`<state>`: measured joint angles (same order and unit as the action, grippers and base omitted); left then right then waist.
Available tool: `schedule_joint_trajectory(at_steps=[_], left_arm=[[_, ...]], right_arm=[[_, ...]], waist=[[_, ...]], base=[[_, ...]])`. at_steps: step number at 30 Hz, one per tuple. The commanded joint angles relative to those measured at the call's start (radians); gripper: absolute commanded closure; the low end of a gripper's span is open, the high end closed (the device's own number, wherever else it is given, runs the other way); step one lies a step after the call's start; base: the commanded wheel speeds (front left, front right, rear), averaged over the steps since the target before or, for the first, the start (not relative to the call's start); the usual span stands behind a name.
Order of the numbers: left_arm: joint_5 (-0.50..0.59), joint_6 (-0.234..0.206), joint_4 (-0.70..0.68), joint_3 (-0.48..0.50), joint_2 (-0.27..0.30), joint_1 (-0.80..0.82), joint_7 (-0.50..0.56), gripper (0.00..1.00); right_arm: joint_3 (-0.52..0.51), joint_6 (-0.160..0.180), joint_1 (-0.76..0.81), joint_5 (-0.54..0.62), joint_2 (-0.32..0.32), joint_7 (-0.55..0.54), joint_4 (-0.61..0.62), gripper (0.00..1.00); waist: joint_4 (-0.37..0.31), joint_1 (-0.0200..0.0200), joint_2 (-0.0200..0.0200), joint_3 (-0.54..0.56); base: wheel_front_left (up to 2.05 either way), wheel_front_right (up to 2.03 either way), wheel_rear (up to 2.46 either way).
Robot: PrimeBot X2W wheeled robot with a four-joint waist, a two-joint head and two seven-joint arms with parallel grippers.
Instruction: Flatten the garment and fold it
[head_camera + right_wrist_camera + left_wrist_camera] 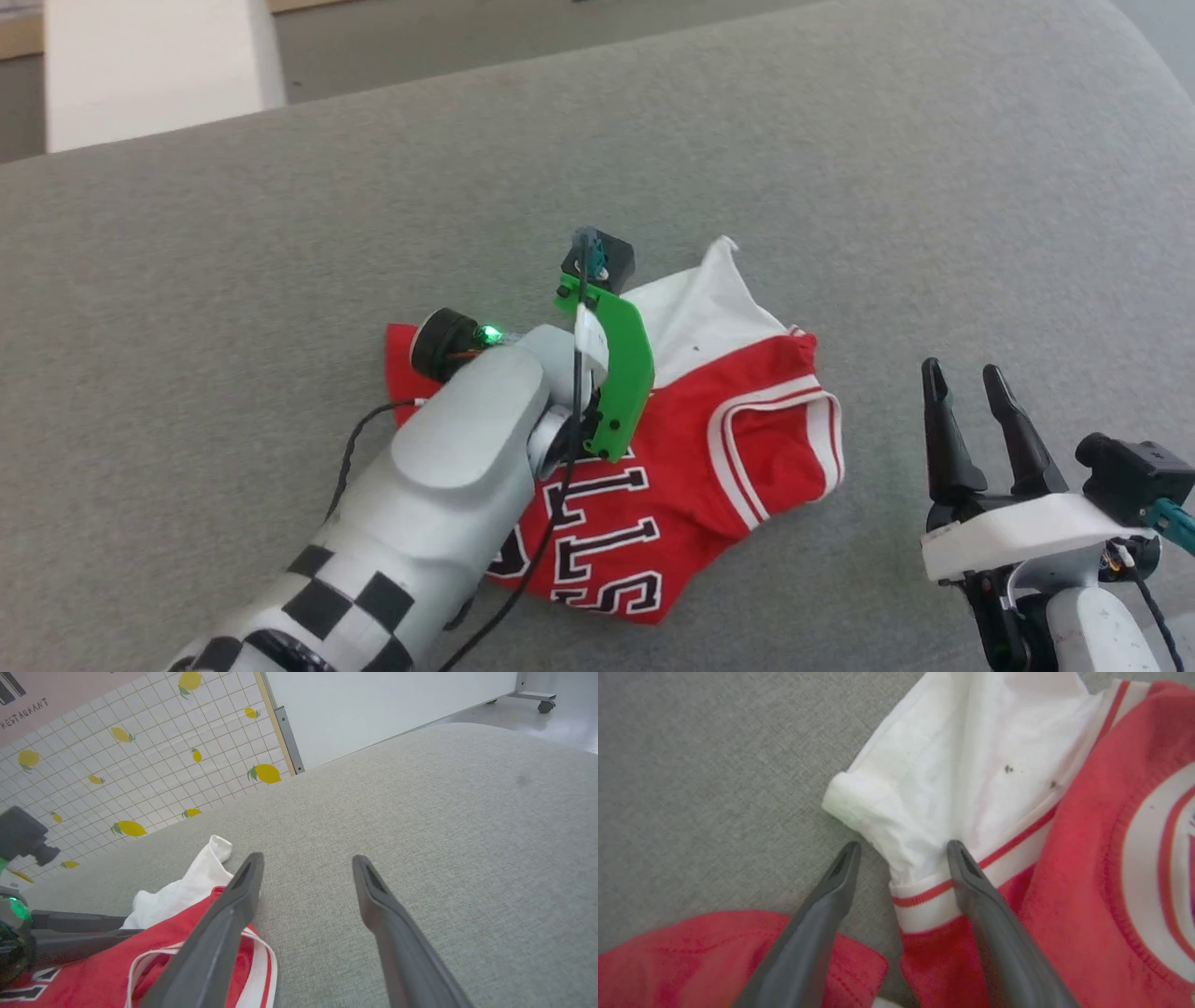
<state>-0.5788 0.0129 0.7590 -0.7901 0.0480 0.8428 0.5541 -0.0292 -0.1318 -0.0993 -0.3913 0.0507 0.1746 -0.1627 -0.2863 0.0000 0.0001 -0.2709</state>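
The garment (691, 448), a red jersey with white sleeves and black lettering, lies crumpled on the grey cushion. My left arm (467, 448) reaches over it from the lower left, its green wrist bracket (616, 373) above the shirt's upper middle. In the left wrist view my left gripper (903, 845) is open just above the cloth, its fingers either side of a white sleeve (962, 756) at the striped cuff trim (924, 896). My right gripper (963, 373) stands open to the right of the garment, off the cloth, with nothing between its fingers (307, 858).
The grey cushioned surface (840, 140) stretches wide on all sides of the shirt and ends at a far edge. Beyond that edge stand a white panel (159, 65), a lemon-patterned tiled wall (117, 765) and a white board on wheels (373, 709).
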Motion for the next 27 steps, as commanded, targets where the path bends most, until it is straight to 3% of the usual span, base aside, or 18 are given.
schedule_joint_trajectory(at_steps=[1,2,3,6,12,16,21,23,27], left_arm=[[-0.019,0.012,0.013,-0.012,0.002,0.011,0.044,0.09],[-0.024,0.02,0.016,-0.019,0.002,0.012,0.064,0.62],[-0.03,0.033,0.011,-0.025,0.002,0.014,0.07,1.0],[-0.016,0.028,-0.022,-0.008,0.005,0.025,-0.048,1.0],[-0.011,-0.034,-0.091,0.103,0.01,0.004,-0.45,1.0],[-0.025,-0.079,-0.131,0.182,0.051,-0.045,-0.625,1.0],[-0.062,-0.138,-0.208,0.282,0.144,-0.165,-0.74,1.0],[-0.095,-0.179,-0.272,0.345,0.207,-0.276,-0.762,1.0],[-0.144,-0.228,-0.343,0.402,0.265,-0.439,-0.754,1.0]], right_arm=[[0.003,0.001,-0.018,-0.008,0.0,0.01,-0.009,0.0],[0.002,0.001,-0.019,-0.008,0.0,0.012,-0.013,0.0],[-0.001,0.001,-0.02,-0.008,0.0,0.014,-0.018,0.0],[-0.007,0.001,-0.024,-0.004,0.0,0.016,-0.021,0.0],[-0.031,0.001,-0.02,0.022,0.0,-0.002,-0.008,0.0],[-0.042,0.001,-0.005,0.037,0.0,-0.025,0.013,0.0],[-0.063,0.001,0.022,0.051,0.0,-0.056,0.043,0.0],[-0.07,0.001,0.036,0.054,0.0,-0.073,0.062,0.0],[-0.079,0.001,0.055,0.058,0.0,-0.093,0.078,0.0]], waist=[[-0.03,0.0,-0.0001,-0.026],[-0.029,0.0,-0.0001,-0.025],[-0.023,0.0,-0.0001,-0.021],[-0.002,0.0,-0.0001,-0.009],[0.076,0.0,-0.0001,0.052],[0.129,0.0,-0.0001,0.098],[0.197,0.0,-0.0001,0.135],[0.234,0.0,-0.0001,0.149],[0.278,0.0,-0.0001,0.164]], base=[[0.0,0.0,0.0],[0.0,0.0,0.0],[0.0,0.0,0.0],[0.0,0.0,0.0],[0.0,0.0,0.0],[0.0,0.0,0.0],[0.0,0.0,0.0],[0.0,0.0,0.0],[0.0,0.0,0.0]])
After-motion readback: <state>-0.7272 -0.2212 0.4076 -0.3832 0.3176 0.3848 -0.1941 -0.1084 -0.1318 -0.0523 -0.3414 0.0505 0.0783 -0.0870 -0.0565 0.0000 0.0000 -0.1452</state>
